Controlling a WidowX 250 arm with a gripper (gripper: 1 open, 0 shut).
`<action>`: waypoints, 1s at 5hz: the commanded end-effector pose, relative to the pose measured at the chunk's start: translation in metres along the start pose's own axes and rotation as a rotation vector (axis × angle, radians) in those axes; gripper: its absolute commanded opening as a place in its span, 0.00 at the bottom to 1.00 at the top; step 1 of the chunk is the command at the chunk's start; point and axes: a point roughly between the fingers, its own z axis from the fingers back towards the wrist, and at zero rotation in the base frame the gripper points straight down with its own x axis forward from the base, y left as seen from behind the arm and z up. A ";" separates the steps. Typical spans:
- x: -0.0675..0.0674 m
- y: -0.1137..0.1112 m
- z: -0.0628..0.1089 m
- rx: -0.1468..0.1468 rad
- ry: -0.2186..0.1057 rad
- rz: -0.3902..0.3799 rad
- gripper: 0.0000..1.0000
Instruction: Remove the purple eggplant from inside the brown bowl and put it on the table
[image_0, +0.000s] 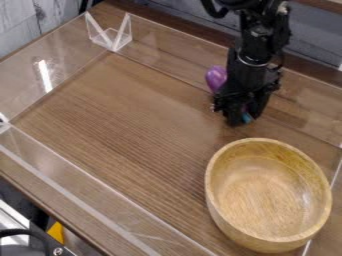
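A: While your arm stands over the far side of the surface (120, 110), where is the purple eggplant (214, 77)?

B: You'll find it outside the brown bowl (267, 193), mostly hidden behind the arm, low by the wood.

A: And your pincer (241, 112)?

B: It points straight down with its jaws closed. Whether it grips the eggplant, I cannot tell. Your bowl sits near the front right, holding nothing.

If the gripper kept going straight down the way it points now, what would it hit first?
Most likely the eggplant right under the gripper. The eggplant sits between the gripper's fingers and the bowl off to the side, though depth is hard to judge.
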 end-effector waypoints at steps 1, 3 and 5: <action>0.003 -0.013 0.028 -0.064 -0.039 -0.006 1.00; 0.002 -0.023 0.024 -0.060 -0.046 -0.013 1.00; 0.000 -0.018 0.019 -0.070 -0.042 -0.118 1.00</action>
